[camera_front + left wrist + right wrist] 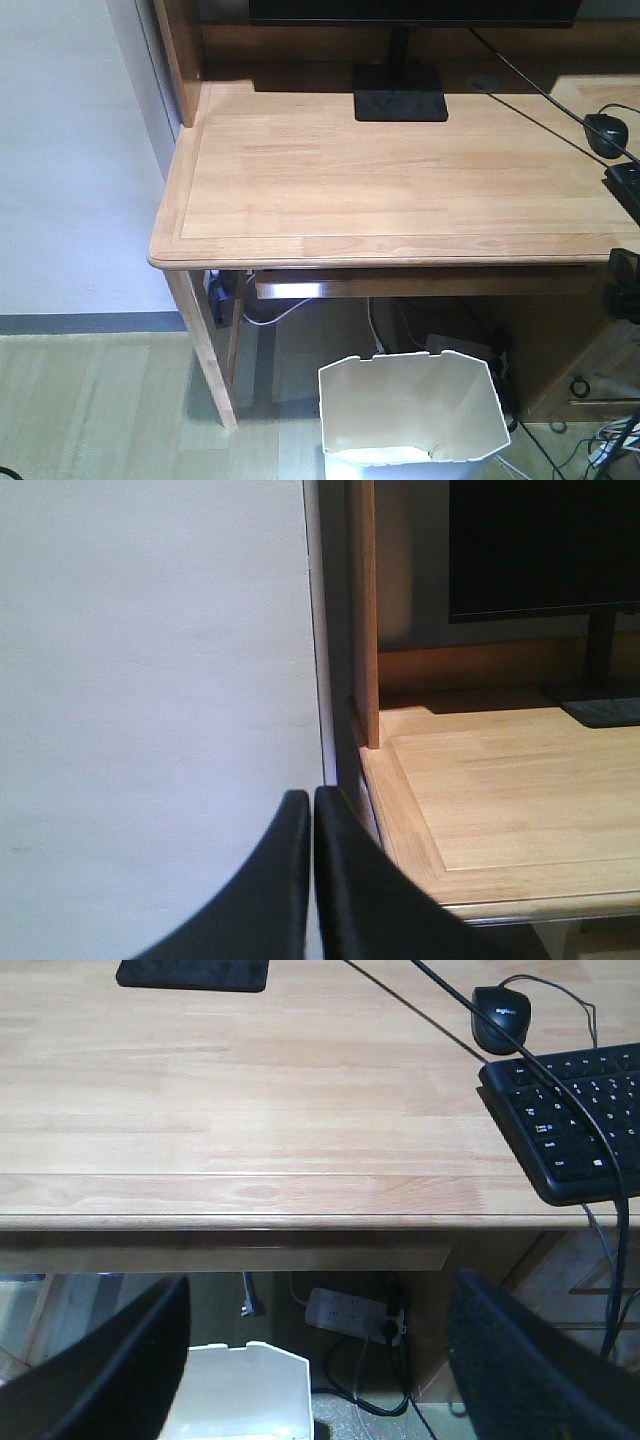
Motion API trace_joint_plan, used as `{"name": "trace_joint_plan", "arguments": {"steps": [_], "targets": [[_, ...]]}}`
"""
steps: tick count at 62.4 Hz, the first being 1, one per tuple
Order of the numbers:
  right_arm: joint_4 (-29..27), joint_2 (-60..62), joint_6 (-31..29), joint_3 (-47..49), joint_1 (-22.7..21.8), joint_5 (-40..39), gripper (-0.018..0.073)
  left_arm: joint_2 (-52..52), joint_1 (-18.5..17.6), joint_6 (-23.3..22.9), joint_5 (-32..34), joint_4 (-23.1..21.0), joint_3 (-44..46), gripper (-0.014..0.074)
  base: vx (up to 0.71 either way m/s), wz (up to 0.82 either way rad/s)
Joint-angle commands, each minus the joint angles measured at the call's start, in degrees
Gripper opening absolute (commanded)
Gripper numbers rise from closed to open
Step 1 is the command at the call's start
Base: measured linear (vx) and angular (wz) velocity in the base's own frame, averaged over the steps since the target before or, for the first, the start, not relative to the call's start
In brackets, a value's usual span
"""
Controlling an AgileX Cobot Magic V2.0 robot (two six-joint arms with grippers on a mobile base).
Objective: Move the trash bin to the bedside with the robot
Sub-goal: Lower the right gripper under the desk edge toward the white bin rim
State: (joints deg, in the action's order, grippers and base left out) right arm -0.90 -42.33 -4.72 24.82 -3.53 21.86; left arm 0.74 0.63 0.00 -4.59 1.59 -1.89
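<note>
The white trash bin (412, 410) stands on the floor in front of the desk, at the bottom of the front view. Its faceted rim and far wall (245, 1390) also show low in the right wrist view. My right gripper (320, 1360) hangs open above and just right of the bin, fingers wide apart with nothing between them; its left finger (120, 1370) overlaps the bin's left side. My left gripper (312, 825) is shut and empty, held up near the white wall beside the desk's left end. The bedside is out of view.
A light wooden desk (400, 170) fills the view ahead, with a monitor base (400, 95), mouse (500, 1018) and keyboard (570, 1110) on it. Under it lie a power strip (350, 1312) and cables. A white wall (150, 680) stands left.
</note>
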Motion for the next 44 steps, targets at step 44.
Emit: {"name": "trace_joint_plan", "arguments": {"steps": [44], "targets": [[-2.3,-33.7,-2.2,18.6,0.0,6.3,0.0529,0.8,-0.4,-0.8,4.2,-0.5,-0.7,-0.0006,0.0,0.0]]}}
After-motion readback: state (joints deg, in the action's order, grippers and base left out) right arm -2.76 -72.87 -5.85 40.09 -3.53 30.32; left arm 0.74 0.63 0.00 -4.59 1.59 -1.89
